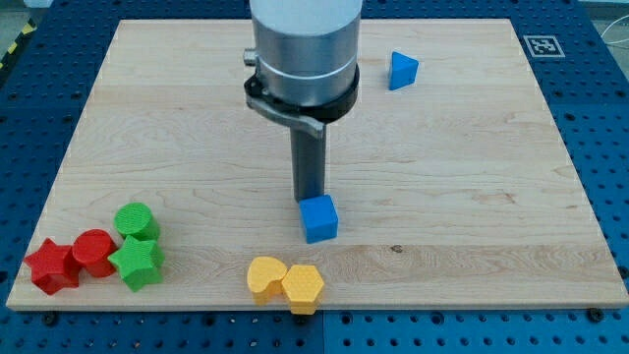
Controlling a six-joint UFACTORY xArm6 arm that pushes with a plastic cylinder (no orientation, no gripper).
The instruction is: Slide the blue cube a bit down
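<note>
the arm's dark rod comes straight down near the middle of the wooden board, and my tip sits right at the top edge of the blue cube, seemingly touching it; the rod has no fingers and holds nothing. a blue triangular block lies well apart toward the view's top right. two yellow blocks touch at the bottom edge, and red and green blocks cluster at bottom left.
</note>
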